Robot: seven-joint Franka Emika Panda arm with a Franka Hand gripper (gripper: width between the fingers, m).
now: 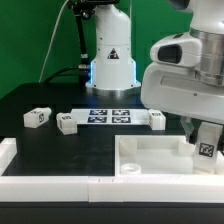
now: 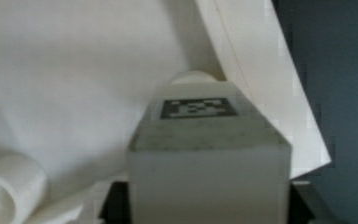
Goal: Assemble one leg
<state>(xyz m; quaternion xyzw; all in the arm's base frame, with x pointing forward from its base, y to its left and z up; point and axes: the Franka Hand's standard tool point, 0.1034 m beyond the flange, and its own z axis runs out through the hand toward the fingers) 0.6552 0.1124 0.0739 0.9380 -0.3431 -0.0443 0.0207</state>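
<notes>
Evidently the end effector (image 1: 205,138) is closed on one leg (image 2: 201,150): in the wrist view the block fills the space between the two dark fingers, with its tagged face turned to the camera. In the exterior view we see the held leg at that view's right, low over the right end of the large tray-like part (image 1: 150,152). We cannot tell whether it touches that part. Three other legs (image 1: 67,124) lie apart on the dark bench (image 1: 70,150), close to the marker board (image 1: 110,114).

We judge the leg to be light, stiff and hard, a chunky plastic piece that will not give under the fingers. Its smooth sides could slip or twist if pinched near an edge. We would therefore hold it across two flat opposite faces, about mid-height, leaving the mating end free. Any tilt in the grasp would likely jam it at a socket.
</notes>
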